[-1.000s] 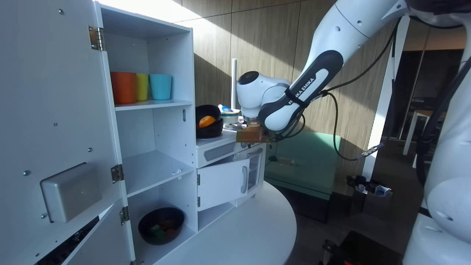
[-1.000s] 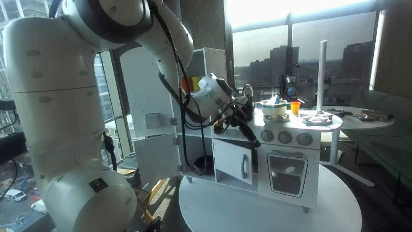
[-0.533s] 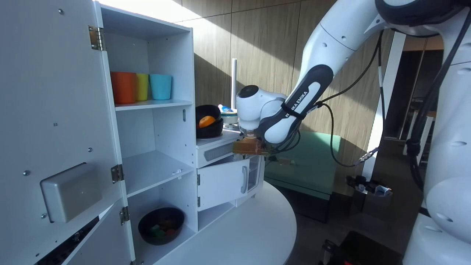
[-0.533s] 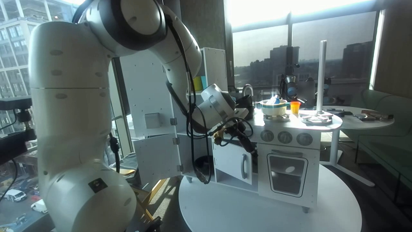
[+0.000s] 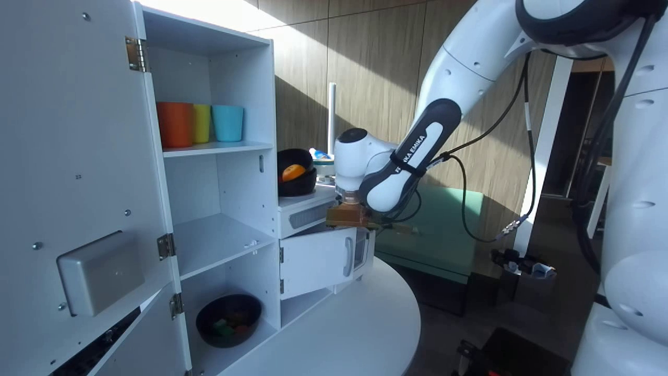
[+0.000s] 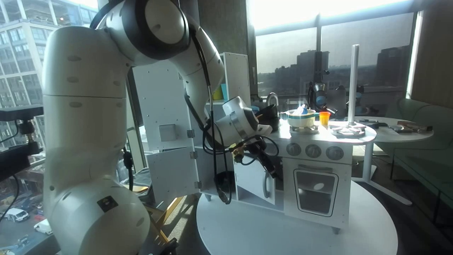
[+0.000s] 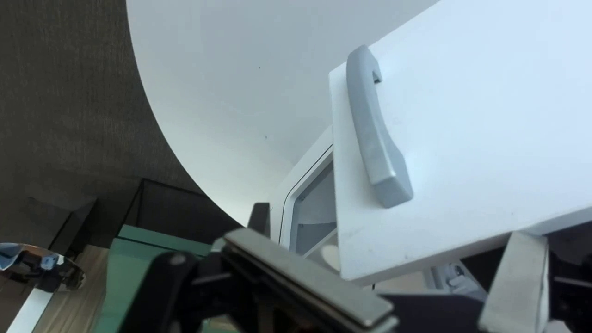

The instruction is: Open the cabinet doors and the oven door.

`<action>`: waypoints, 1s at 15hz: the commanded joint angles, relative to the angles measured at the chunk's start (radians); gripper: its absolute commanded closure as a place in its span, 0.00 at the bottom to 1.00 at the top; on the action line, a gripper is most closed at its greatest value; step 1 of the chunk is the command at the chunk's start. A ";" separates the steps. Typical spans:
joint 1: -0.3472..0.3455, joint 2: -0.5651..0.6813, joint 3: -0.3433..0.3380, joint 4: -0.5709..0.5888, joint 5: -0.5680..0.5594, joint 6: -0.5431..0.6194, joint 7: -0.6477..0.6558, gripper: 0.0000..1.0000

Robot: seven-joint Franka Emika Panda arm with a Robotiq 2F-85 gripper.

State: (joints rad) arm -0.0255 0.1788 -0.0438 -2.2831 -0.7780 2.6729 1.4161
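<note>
The cabinet doors stand swung wide open in both exterior views: the larger panel [image 5: 78,156] with its grey rectangular recess, and the lower panel [image 6: 173,173]. The round emblem does not show. The door under the sink, a small white panel with a grey handle [image 7: 374,134], stands partly open on the low counter. My gripper [image 7: 393,259] is open. It reaches down at the door's upper free corner, which lies between its fingers [image 7: 518,277] in the wrist view. In an exterior view its dark fingertips [image 6: 273,173] are by that corner. Contact is hard to make out.
A windowed front [image 6: 315,191] under knobs [image 6: 313,151] is shut beside the door. Black bowls [image 5: 297,184], a pot [image 6: 300,118] and an orange cup [image 6: 324,118] stand on the counter. Coloured cups [image 5: 227,123] sit on a shelf. A black bowl [image 5: 229,318] is below.
My gripper has moved down from above the counter front to the small door's upper free corner. Since half a second ago that door has swung slightly further outward. The tall doors have not moved.
</note>
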 commanded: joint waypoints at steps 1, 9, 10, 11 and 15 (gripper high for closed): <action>0.016 -0.057 0.032 -0.045 0.191 -0.030 -0.240 0.00; 0.100 -0.207 0.058 -0.091 0.138 -0.374 -0.435 0.00; 0.103 -0.227 0.071 -0.102 0.137 -0.397 -0.466 0.00; 0.104 -0.246 0.082 -0.115 0.153 -0.400 -0.509 0.00; 0.099 -0.266 0.101 -0.163 0.283 -0.289 -0.689 0.00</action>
State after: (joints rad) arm 0.0768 -0.0491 0.0485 -2.3964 -0.5805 2.3150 0.8533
